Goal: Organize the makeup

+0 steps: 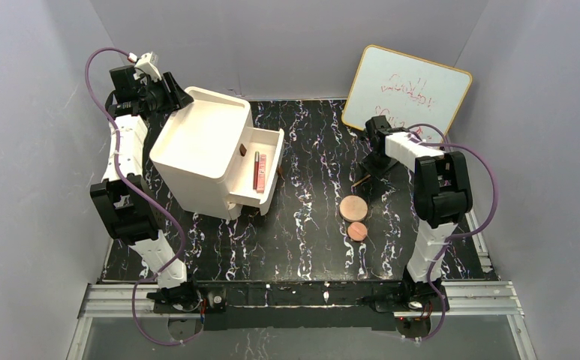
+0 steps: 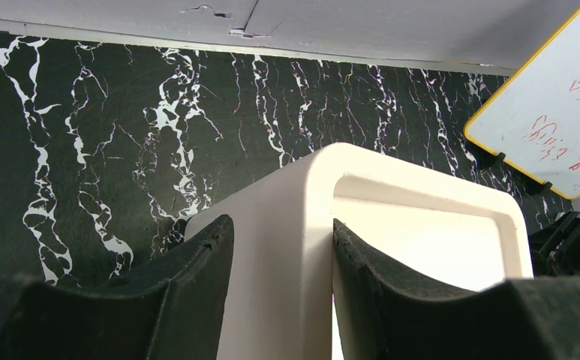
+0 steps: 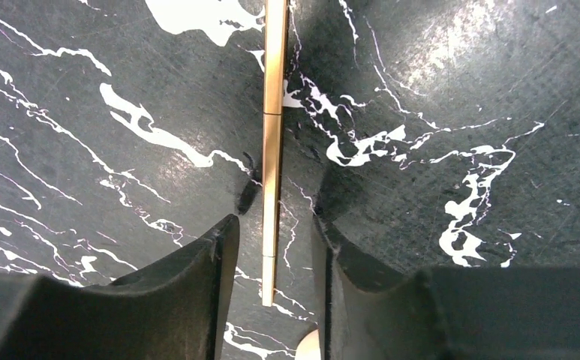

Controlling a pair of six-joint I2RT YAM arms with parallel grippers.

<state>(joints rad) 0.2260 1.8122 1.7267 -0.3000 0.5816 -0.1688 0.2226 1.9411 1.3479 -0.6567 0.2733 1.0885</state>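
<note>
Left jaws: clenched on the far-left corner of the cabinet (image 1: 196,142), a finger (image 2: 189,285) pressed to each side of its wall.
Right jaws: released, down at the table (image 1: 309,150), straddling the brown stick (image 3: 274,150) with a gap on either side.
Brown stick's place: flat on the table, near the whiteboard (image 1: 407,90), beyond the discs.
Drawer (image 1: 278,154): pulled out of the cabinet, a pink stick (image 1: 256,171) lying lengthwise inside.
Large disc (image 1: 353,208): on the table, right of the drawer.
Small disc (image 1: 357,231): just nearer than the large one, almost touching it.
</note>
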